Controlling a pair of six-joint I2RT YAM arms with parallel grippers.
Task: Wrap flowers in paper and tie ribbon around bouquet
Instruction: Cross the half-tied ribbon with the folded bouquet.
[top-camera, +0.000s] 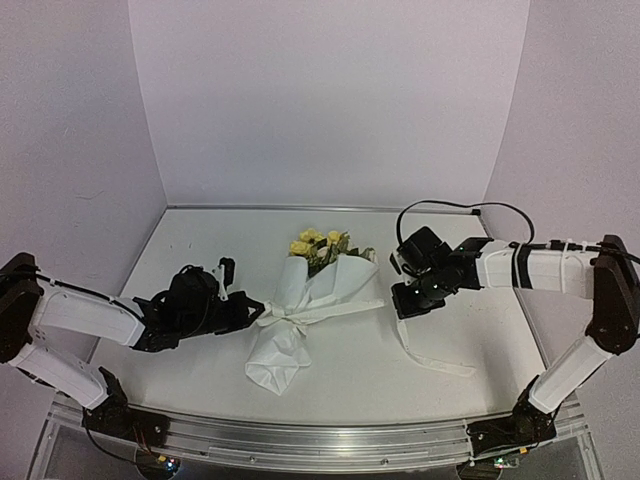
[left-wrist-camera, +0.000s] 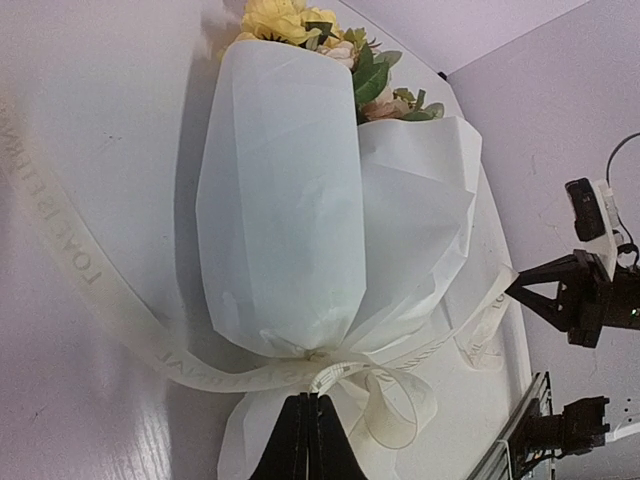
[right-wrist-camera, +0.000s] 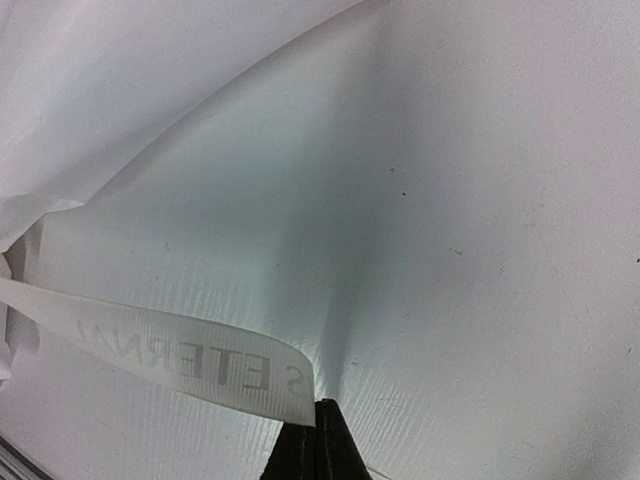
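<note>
paper (left-wrist-camera: 290, 200) plain white, faintly translucent. flowers (left-wrist-camera: 280, 18) at paper's wide end pale yellow, cream. leaves (left-wrist-camera: 372, 80) beside them green. ribbon (right-wrist-camera: 190, 360) round paper's narrow waist sheer off-white, grey printed capitals. table (top-camera: 200, 250) under paper white. walls (top-camera: 330, 100) behind paper pale lilac. arms (top-camera: 85, 315) either side of paper white, black joints.

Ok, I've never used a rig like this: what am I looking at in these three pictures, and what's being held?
Two robot arms sit at the near edge of a white table. The wide picture looks down from above and behind them; each close-up comes from a camera on one wrist. A paper-wrapped bouquet lies between the arms, ribbon tied round its waist. The left pincer is shut at the knot, seemingly pinching ribbon there; the right pincer is shut on one ribbon tail.
</note>
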